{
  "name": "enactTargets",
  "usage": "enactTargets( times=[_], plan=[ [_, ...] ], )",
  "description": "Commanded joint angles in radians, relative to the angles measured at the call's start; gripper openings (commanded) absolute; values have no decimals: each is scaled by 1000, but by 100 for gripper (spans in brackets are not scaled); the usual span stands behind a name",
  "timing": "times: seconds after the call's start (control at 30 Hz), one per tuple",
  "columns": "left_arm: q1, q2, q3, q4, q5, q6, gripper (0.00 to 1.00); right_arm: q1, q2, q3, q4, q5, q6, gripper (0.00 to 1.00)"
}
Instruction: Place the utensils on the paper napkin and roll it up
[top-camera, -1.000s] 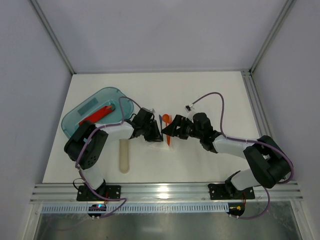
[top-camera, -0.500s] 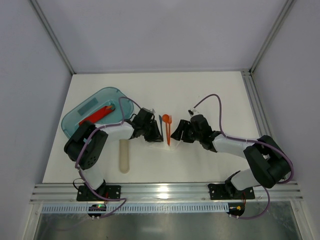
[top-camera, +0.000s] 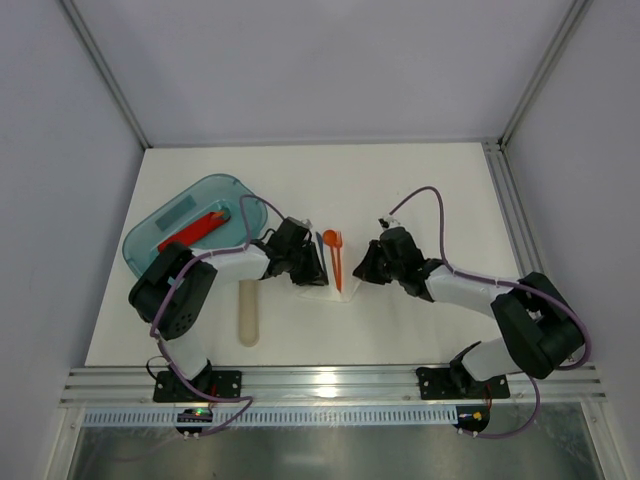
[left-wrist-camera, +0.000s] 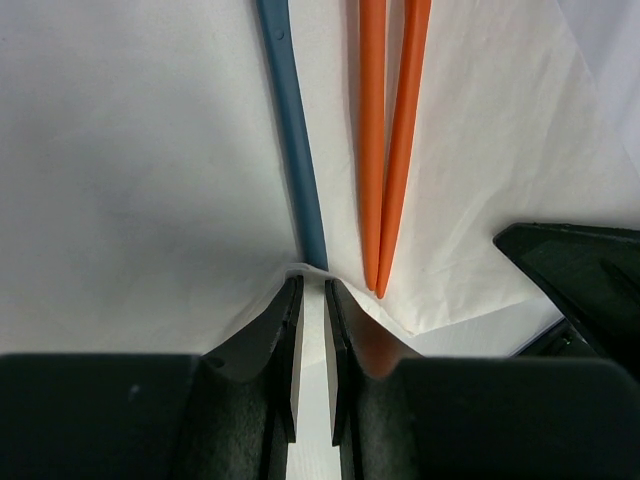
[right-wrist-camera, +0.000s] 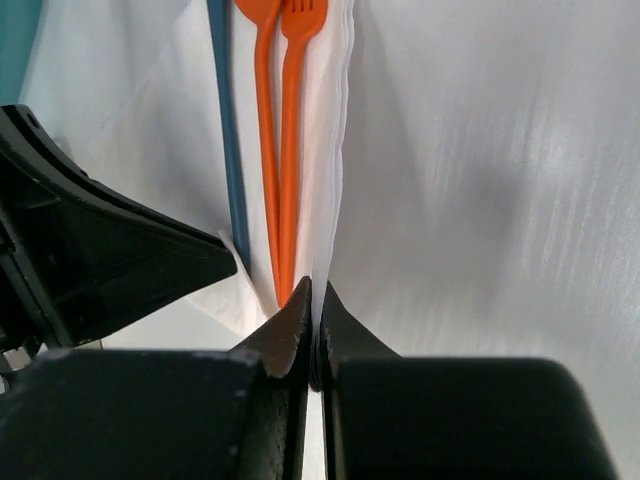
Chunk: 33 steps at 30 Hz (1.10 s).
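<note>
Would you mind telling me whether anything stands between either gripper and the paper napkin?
Nothing visible does. The right gripper has its jaws shut on the paper napkin at its lifted edge; the left gripper pinches its near edge. The utensils lie on it between them, blocking neither.

white sheet, orange and blue cutlery

the paper napkin (left-wrist-camera: 150, 160) is plain white with no print, only soft grey shading along its creases. two orange utensils (right-wrist-camera: 266, 150) are bright and even in tone; the blue utensil (left-wrist-camera: 296, 150) is a dull slate blue. the left gripper (left-wrist-camera: 311, 285) and right gripper (right-wrist-camera: 314, 290) are matte black. the table (top-camera: 300, 180) is white. the tray (top-camera: 215, 190) is see-through teal, with a red piece (top-camera: 195, 228) in it. the tube (top-camera: 248, 312) is cream. the arms (top-camera: 470, 290) are black and white, their cables (top-camera: 432, 188) purple.
</note>
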Motion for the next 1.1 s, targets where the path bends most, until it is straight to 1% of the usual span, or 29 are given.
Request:
enactTargets(
  times=[0.0, 0.23, 0.5, 0.73, 1.07],
  plan=[
    [-6, 4, 17, 3, -25, -11, 18, 3, -51, 46, 15, -24, 23, 4],
    [-6, 4, 18, 9, -27, -9, 18, 3, -19, 81, 60, -84, 99, 4],
    [-6, 3, 21, 2, -38, -4, 18, 16, 35, 84, 152, -130, 193, 4],
    [-6, 1, 18, 3, -42, -7, 18, 39, 81, 110, 160, -130, 188, 6],
    [-6, -5, 18, -8, -51, -15, 19, 57, 153, 166, 152, -135, 181, 6]
  ],
)
